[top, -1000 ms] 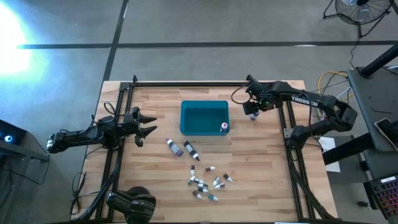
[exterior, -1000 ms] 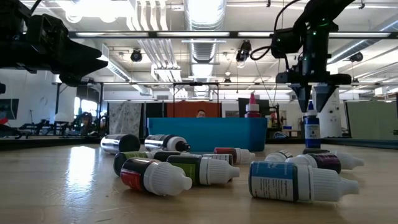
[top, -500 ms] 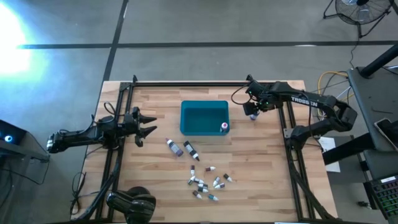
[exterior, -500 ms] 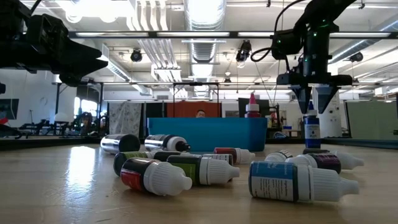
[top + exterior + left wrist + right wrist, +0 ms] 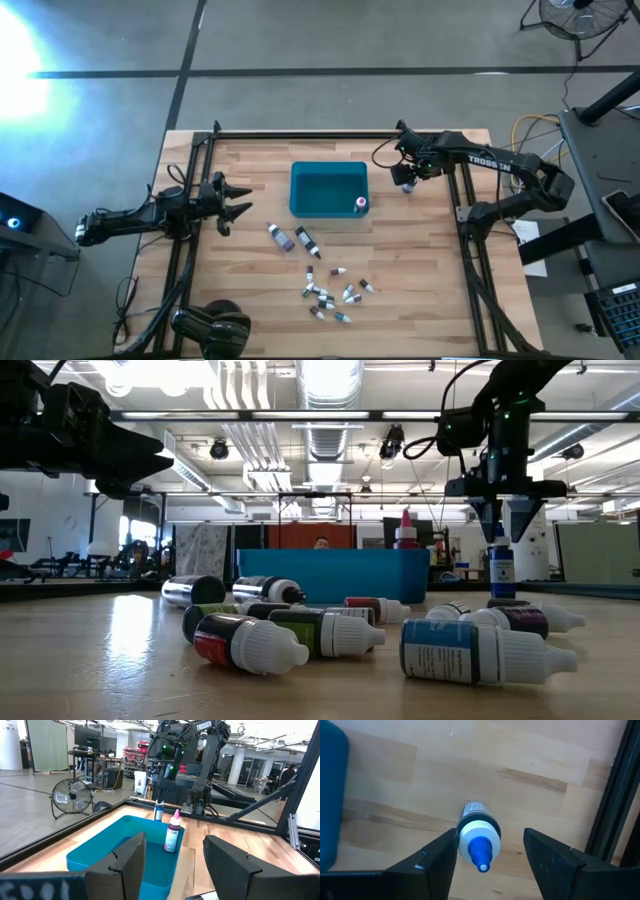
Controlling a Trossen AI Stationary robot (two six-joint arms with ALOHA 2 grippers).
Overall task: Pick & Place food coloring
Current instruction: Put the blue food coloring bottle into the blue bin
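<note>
Blue food coloring bottle [image 5: 478, 836] stands upright on the table [image 5: 420, 260] beside the teal bin [image 5: 328, 190]; my right gripper [image 5: 503, 516] hovers over it, fingers apart; closing off-centre, I judge, could topple it; left gripper [image 5: 237, 199] waits, spread.

The right arm [image 5: 480, 160] has white letters on its side, starting "TROSS". In the left wrist view, that same arm [image 5: 212, 727] shows "TROSSEN". The bottle labels are too small to read.

left tool [image 5: 237, 200]: fingers apart, idle | right tool [image 5: 487, 851]: fingers apart, pointing down
</note>
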